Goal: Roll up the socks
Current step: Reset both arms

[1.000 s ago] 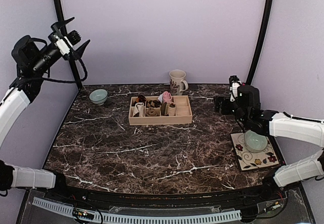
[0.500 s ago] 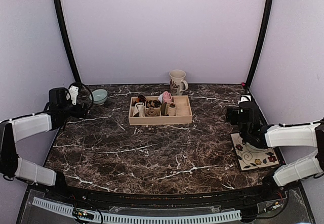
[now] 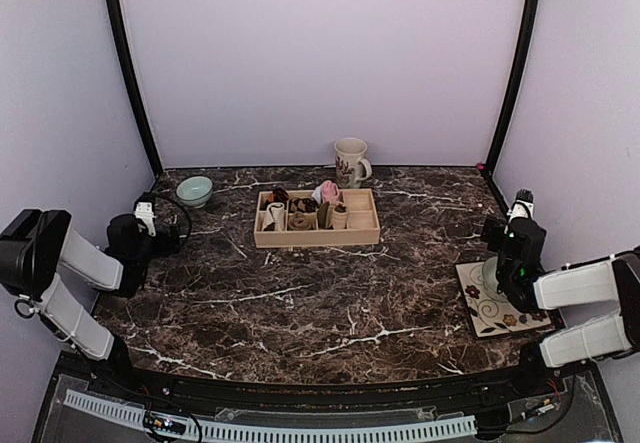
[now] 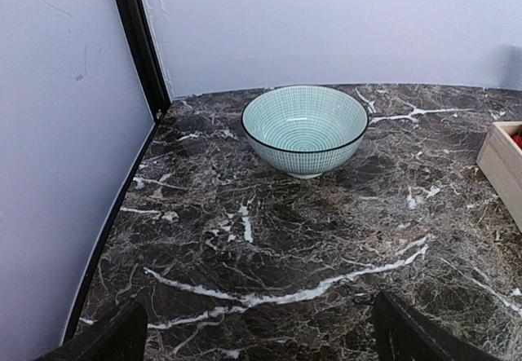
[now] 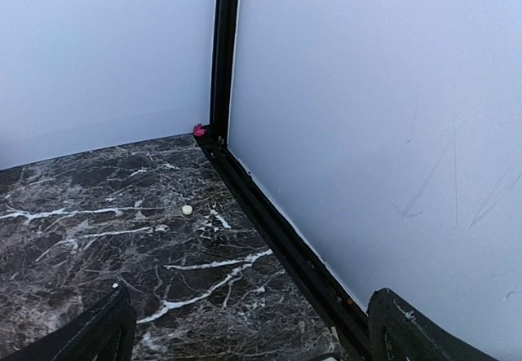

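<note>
A pink fabric bundle (image 3: pixel 329 191) sits in the wooden tray (image 3: pixel 318 235) at the back middle, among small cream, brown and dark rolls. I cannot make out a tan sock with a dark-red striped cuff. No sock lies loose on the table. My left gripper (image 3: pixel 160 225) is low at the table's left edge, open and empty, fingers wide apart in the left wrist view (image 4: pixel 257 345). My right gripper (image 3: pixel 505 228) is low at the right edge, open and empty (image 5: pixel 253 336), facing the back right corner.
A teal bowl (image 3: pixel 195 191) stands at the back left, just ahead of my left gripper (image 4: pixel 304 129). A patterned mug (image 3: pixel 350 161) stands behind the tray. A floral tile (image 3: pixel 500 308) lies under my right arm. A small white disc (image 5: pixel 188 210) lies near the right wall.
My left arm has come down from high up to the table's left edge. My right arm has drawn back towards the near right. Nothing in the tray has moved.
</note>
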